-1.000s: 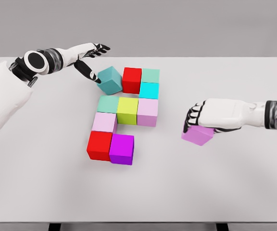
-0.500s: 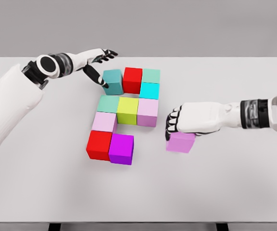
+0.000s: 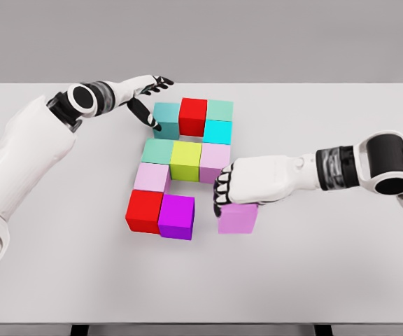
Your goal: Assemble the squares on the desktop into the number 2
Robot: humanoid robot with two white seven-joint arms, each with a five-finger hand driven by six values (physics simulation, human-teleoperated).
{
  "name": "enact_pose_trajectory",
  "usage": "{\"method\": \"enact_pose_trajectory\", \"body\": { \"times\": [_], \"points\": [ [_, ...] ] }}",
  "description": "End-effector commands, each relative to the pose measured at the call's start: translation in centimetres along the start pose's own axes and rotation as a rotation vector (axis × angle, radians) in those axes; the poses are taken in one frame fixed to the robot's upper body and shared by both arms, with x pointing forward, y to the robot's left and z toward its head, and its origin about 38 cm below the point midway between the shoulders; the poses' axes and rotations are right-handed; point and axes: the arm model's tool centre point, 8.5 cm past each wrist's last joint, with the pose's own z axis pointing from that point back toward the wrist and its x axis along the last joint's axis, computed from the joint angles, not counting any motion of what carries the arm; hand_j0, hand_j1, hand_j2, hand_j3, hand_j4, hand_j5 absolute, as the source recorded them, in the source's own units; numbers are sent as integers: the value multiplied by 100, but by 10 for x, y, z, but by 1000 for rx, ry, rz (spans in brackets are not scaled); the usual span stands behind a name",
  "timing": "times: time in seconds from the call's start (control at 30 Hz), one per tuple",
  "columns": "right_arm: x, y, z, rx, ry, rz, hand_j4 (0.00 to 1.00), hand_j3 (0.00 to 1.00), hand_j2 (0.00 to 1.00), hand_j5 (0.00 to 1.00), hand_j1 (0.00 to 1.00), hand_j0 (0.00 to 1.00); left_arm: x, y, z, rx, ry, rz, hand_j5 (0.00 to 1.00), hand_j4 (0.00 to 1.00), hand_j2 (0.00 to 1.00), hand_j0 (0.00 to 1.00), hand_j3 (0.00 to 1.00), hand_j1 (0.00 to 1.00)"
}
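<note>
White desktop (image 3: 341,266) (grey backdrop behind) carries coloured squares (image 3: 185,159).

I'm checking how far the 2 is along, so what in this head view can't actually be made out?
- Top face of the pink cube: covered by the right hand, so the grip itself is unclear.
- Left face of the teal cube: behind the left hand; thumb contact uncertain.
- Table legs: cut off at the bottom edge.
</note>
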Motion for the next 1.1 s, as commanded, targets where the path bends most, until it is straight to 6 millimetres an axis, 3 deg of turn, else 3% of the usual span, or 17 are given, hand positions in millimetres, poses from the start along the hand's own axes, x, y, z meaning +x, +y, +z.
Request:
{"method": "enact_pose_trajectory", "body": {
  "times": [0.0,0.13,0.2,0.27,0.43,0.53,0.7,0.77,0.8,0.9,1.07],
  "points": [
    [4,-1,-8,-2,-24,-4,62,62,62,62,62,62,2,-1,-1,4,-5,2,100,100,100,100,100,100],
    [4,-3,-11,-4,-30,2,64,64,64,64,64,64,5,-3,-4,3,-6,6,100,100,100,100,100,100],
    [3,-6,-9,-9,-25,9,78,78,78,78,78,78,2,-5,-9,4,13,13,100,100,100,100,100,100],
    [0,-12,-5,-20,-12,20,100,100,100,100,100,100,0,-3,-9,18,23,16,100,100,100,100,100,100],
    [-6,-20,4,-40,17,33,100,100,100,100,100,100,3,-3,-10,18,19,15,100,100,100,100,100,100],
    [-18,-31,31,-68,92,51,100,100,100,100,100,100,4,-3,-10,18,18,14,100,100,100,100,100,100],
    [-25,-12,100,-13,190,-50,100,100,100,100,100,100,3,-3,-15,39,42,9,99,99,99,99,99,99],
    [-25,1,112,26,217,-73,100,100,100,100,100,100,2,-3,-15,44,43,10,99,99,99,99,99,99],
    [-23,11,114,49,218,-93,100,100,100,100,100,100,2,-3,-15,44,43,10,99,99,99,99,99,99],
    [-13,37,95,113,154,-145,100,100,100,100,100,100,5,-3,-16,43,38,9,99,99,99,99,99,99],
    [-1,59,73,158,86,-183,100,100,100,100,100,100,5,-4,-16,44,34,5,99,99,99,99,99,99]
  ]
}}
